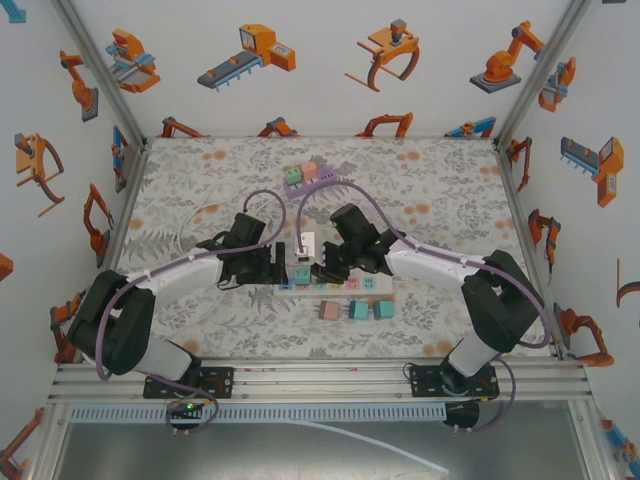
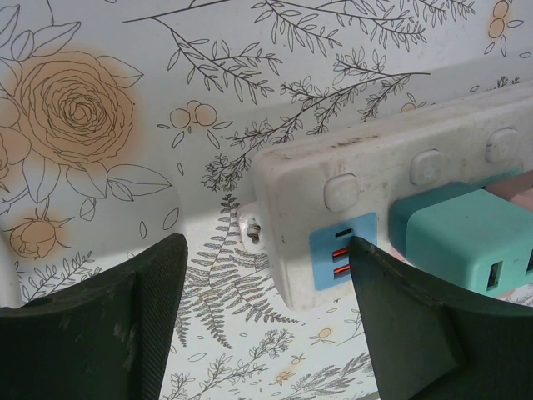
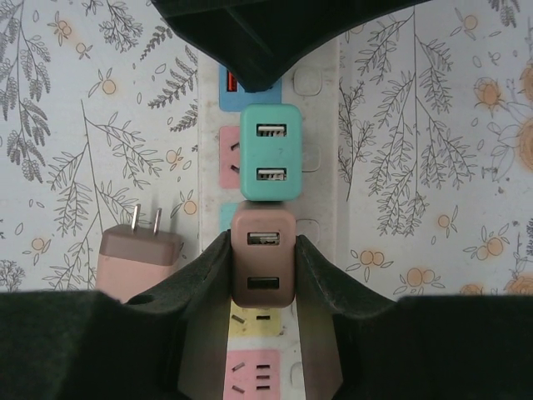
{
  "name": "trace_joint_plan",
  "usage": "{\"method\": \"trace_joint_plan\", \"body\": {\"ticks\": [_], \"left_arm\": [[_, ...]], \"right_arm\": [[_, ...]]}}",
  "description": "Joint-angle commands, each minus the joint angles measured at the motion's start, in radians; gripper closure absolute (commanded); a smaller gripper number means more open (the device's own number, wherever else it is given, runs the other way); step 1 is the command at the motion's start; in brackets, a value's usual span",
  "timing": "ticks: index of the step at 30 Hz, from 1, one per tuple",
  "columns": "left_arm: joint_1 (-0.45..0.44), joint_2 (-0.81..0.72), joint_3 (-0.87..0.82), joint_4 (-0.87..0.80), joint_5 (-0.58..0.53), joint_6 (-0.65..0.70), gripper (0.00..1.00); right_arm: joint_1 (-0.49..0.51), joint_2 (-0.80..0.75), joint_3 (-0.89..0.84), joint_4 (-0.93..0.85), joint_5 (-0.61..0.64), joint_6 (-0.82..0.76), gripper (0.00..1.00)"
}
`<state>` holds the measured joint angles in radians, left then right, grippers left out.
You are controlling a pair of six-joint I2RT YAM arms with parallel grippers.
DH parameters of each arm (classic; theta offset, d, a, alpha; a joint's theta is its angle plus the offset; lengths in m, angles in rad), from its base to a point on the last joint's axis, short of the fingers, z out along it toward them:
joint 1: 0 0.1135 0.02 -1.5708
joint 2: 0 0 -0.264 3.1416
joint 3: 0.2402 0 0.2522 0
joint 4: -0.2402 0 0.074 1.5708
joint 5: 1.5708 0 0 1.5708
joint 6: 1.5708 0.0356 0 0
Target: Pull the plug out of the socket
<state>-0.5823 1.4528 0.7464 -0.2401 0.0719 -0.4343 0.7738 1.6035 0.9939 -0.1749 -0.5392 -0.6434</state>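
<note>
The brown plug (image 3: pixel 263 258) sits on the power strip (image 3: pixel 321 150), clamped between the fingers of the right gripper (image 3: pixel 263 250), just beside a teal plug (image 3: pixel 270 154) on the strip. Its prongs are hidden, and the fingers cover the strip below it. The left gripper (image 2: pixel 266 244) stands spread around the strip's end, grasping nothing.

Floral table (image 1: pixel 430 200) w/ white pwr strip (image 2: pixel 375 175), 3 loose plugs (image 1: pixel 358 310) in front, plug cluster (image 1: pixel 305 177) at back.
</note>
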Motion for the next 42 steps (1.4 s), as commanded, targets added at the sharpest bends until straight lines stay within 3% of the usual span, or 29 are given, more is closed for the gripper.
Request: {"method": "trace_joint_plan", "body": {"ticks": [1,9,14,23,29,31,37,42], "left_arm": [[0.004,0.044,-0.028,-0.119,-0.132,0.022,0.29],[0.001,0.012,-0.022,-0.116,-0.108,0.019,0.28],[0.001,-0.029,-0.028,-0.037,-0.011,0.023,0.27],[0.001,-0.148,-0.016,0.017,0.055,0.030,0.27],[-0.014,-0.290,-0.047,0.085,0.212,0.104,0.27],[-0.037,-0.337,-0.060,0.111,0.248,0.131,0.27],[-0.121,-0.411,-0.063,0.142,0.315,0.186,0.25],[-0.189,-0.436,-0.062,0.186,0.358,0.240,0.22]], "right_arm": [[-0.015,-0.068,-0.003,0.038,-0.033,0.016,0.87],[-0.023,-0.114,-0.032,0.056,-0.028,0.036,0.87],[-0.028,-0.163,-0.049,0.093,-0.015,0.140,0.87],[-0.052,-0.286,-0.127,0.245,0.071,0.584,0.86],[-0.070,-0.386,-0.178,0.299,0.190,0.889,0.85],[-0.079,-0.422,-0.177,0.266,0.271,0.984,0.85],[-0.135,-0.548,-0.189,0.157,0.312,1.194,0.86],[-0.259,-0.633,-0.176,-0.046,0.258,1.331,0.86]]}}
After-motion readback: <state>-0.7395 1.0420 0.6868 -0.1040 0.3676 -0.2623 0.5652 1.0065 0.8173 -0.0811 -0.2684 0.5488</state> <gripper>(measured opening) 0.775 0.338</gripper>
